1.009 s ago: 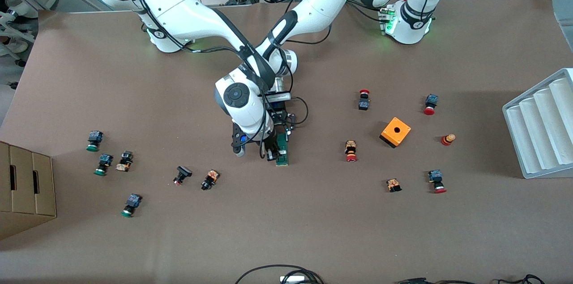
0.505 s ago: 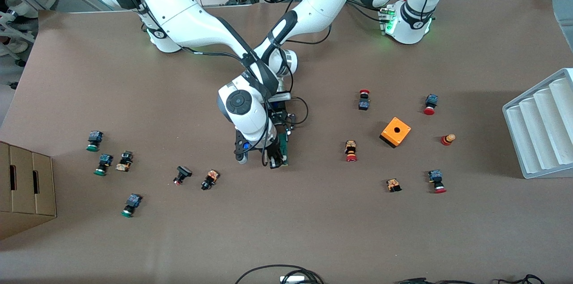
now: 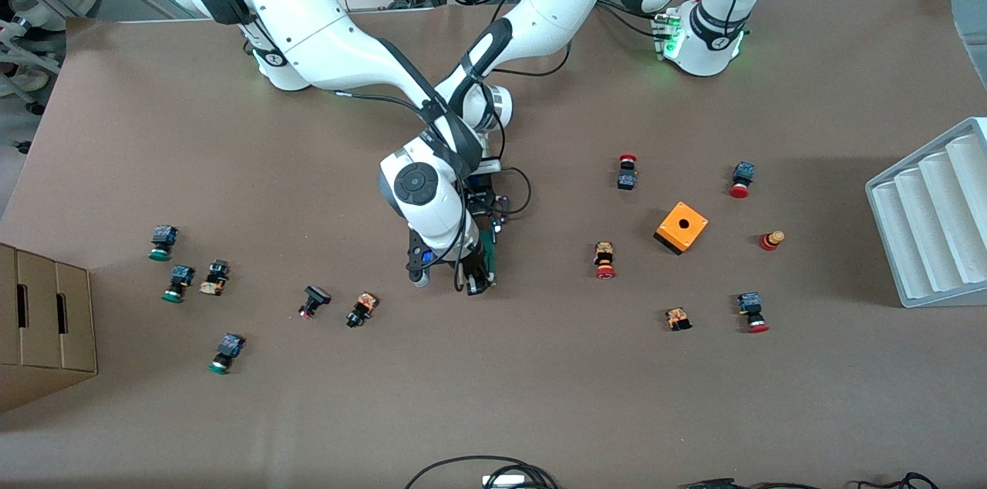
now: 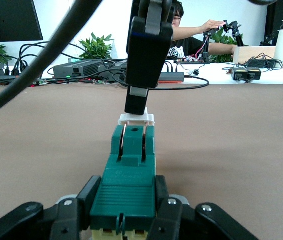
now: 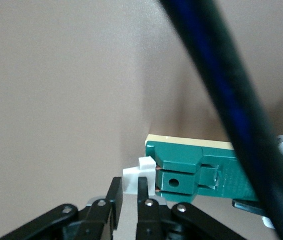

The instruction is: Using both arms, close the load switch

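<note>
Two white arms [image 3: 370,65] cross over the middle of the brown table [image 3: 540,396]. The left gripper [image 4: 129,212] clamps one end of the green load switch [image 4: 130,172]. The right gripper [image 5: 129,200], fingers nearly together, pinches its white block [image 5: 134,179].

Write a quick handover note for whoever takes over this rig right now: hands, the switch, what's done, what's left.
Left hand: shut on the load switch, holding it on the table mid-table.
Right hand: shut, fingertips against the white sliding block at the switch's end nearer the front camera.
Done: switch braced, block engaged.
Left: whether the switch is fully closed can't be told; confirm, then release both hands.
</note>
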Controlling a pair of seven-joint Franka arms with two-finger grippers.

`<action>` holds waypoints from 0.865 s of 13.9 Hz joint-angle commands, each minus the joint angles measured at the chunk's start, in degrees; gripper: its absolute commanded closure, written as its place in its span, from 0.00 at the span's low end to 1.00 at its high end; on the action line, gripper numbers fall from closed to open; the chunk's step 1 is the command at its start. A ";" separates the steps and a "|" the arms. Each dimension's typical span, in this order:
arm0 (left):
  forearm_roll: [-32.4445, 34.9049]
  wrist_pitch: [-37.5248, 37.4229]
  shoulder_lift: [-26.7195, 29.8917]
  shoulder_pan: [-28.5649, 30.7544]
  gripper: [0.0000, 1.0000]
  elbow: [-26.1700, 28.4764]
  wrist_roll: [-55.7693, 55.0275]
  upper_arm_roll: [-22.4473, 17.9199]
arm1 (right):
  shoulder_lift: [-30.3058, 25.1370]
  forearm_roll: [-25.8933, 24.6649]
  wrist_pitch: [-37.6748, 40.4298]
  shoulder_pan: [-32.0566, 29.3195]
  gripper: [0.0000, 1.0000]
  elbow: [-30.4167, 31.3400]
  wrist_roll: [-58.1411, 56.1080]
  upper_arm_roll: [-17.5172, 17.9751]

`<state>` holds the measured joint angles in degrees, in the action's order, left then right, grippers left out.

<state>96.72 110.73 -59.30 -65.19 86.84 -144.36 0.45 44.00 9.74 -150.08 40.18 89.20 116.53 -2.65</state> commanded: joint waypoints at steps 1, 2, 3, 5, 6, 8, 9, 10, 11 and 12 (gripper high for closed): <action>1.72 0.89 -1.61 0.15 0.59 -1.41 0.14 0.17 | 3.02 -1.31 -0.66 -0.10 0.80 -3.07 1.51 0.01; 1.80 0.89 -1.78 0.15 0.59 -1.41 0.14 0.17 | 3.02 -1.31 -0.66 -0.10 0.80 -3.16 1.51 0.01; 1.72 0.89 -1.78 0.15 0.59 -1.49 0.14 0.17 | 2.85 -1.31 -0.66 -0.10 0.80 -3.16 1.51 0.01; 1.72 0.89 -1.78 0.15 0.59 -1.50 0.14 0.17 | 1.80 -1.13 0.39 -0.62 0.76 -3.25 1.25 0.01; 1.72 0.89 -1.78 0.15 0.59 -1.50 0.14 0.17 | 0.92 -1.04 1.79 -1.32 0.65 -3.33 1.16 0.10; 1.72 0.89 -1.78 0.15 0.58 -1.50 0.31 0.17 | -0.66 -0.78 5.91 -3.34 0.38 -5.26 0.72 0.28; 1.72 0.89 -1.78 0.15 0.56 -1.50 0.31 0.17 | -1.98 -0.87 8.02 -4.39 0.26 -5.44 0.37 0.45; 1.72 0.89 -1.78 0.15 0.55 -1.50 0.40 0.17 | -3.99 -0.78 9.70 -5.62 0.25 -5.27 -1.29 0.89; 1.72 0.89 -1.78 0.15 0.53 -1.50 0.40 0.17 | -6.10 -0.69 12.32 -7.55 0.17 -4.83 -4.44 2.98; 1.54 0.89 -1.78 0.24 0.44 -1.50 0.31 0.25 | -7.77 -0.95 16.01 -9.40 0.15 -4.57 -8.21 4.65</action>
<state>96.94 110.57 -59.40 -65.23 86.84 -144.35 0.45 40.66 9.73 -140.22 34.07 83.58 112.84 -1.37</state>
